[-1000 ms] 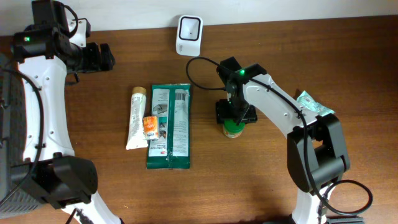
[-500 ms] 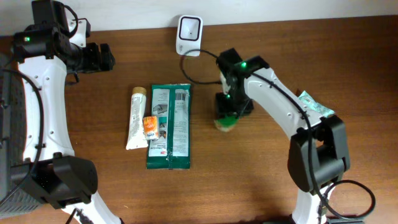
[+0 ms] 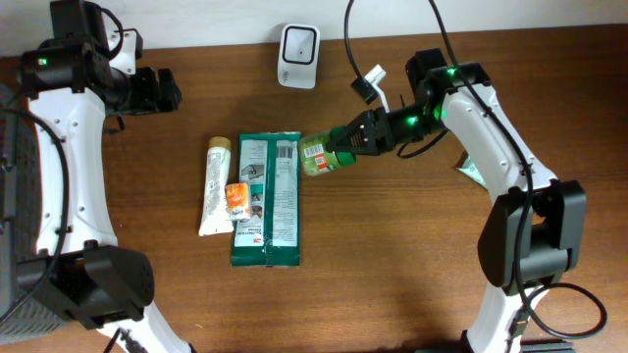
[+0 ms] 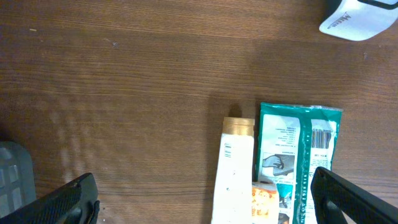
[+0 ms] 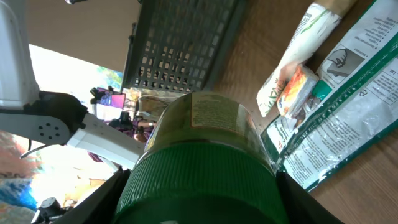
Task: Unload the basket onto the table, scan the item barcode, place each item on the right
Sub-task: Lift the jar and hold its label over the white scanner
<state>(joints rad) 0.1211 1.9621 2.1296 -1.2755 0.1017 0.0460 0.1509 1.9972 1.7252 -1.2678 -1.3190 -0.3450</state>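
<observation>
Dark wooden tabletop (image 3: 392, 284) carries everything, and we read it from the left. At ten o'clock the left tool (image 3: 169, 90) hangs released, its prongs wide with nothing between them, and we leave it out of this step. Near the centre lie a white tube (image 3: 213, 186), a small orange packet (image 3: 236, 200) over the seam beside it, and a flat green pouch (image 3: 270, 211). At twelve o'clock, by the far edge, stands the white scanner (image 3: 298, 43). Just beside the pouch's upper right corner the green jar (image 3: 319, 157) is off the surface, lying sideways with its bottom toward nine o'clock. Its ribbed lid is clamped in the right tool (image 3: 343, 149).

We judge the step in hand to be presenting the jar to the scanner. To do it well, we swing the jar up toward twelve o'clock, keep the clamp on the lid firm, and roll the wrist until the label faces the scanner's window. We cannot make out a barcode on the jar in these views, so we turn it slowly and pause at each face.
</observation>
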